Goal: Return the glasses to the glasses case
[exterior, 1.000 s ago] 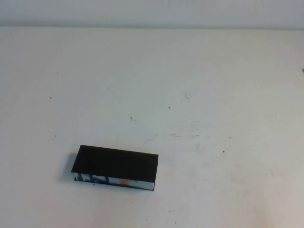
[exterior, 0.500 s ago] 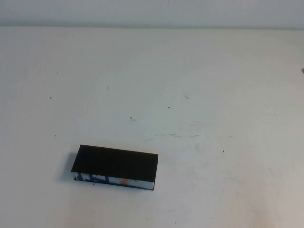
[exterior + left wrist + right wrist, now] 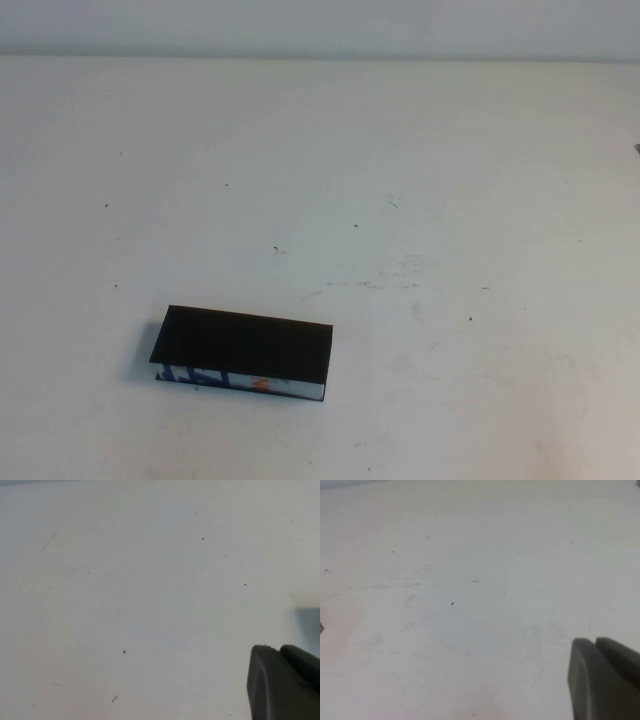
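The glasses case lies closed on the white table, near the front left in the high view. Its black lid faces up and its blue, white and orange strip faces the front. The glasses are not in view. Neither arm shows in the high view. My left gripper shows only in the left wrist view, shut and empty over bare table. My right gripper shows only in the right wrist view, also shut and empty over bare table.
The white tabletop carries small dark specks and faint scuff marks right of centre. A pale wall runs along the table's far edge. A small dark thing sits at the right border of the high view.
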Robot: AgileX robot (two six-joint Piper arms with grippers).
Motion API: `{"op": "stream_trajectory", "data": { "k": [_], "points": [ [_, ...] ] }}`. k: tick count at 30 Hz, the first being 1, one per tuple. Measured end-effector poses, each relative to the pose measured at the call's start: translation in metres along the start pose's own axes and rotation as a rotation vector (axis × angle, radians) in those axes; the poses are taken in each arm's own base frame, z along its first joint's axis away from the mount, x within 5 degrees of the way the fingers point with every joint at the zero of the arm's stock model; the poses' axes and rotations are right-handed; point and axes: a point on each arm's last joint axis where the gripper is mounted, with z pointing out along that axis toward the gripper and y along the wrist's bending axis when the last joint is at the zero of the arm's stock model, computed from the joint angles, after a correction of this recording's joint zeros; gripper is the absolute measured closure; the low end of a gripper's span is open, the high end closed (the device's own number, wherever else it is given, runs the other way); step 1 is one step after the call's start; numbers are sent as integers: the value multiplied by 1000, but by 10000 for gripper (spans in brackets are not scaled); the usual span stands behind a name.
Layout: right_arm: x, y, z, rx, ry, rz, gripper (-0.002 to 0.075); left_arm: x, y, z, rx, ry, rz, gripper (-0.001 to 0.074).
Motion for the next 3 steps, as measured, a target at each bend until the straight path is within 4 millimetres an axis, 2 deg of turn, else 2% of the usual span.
{"op": "stream_trajectory", "data": {
  "k": [3],
  "points": [
    [0,0,0,0,0,0,739,0,0,0,1,0,-1,736]
  ]
}}
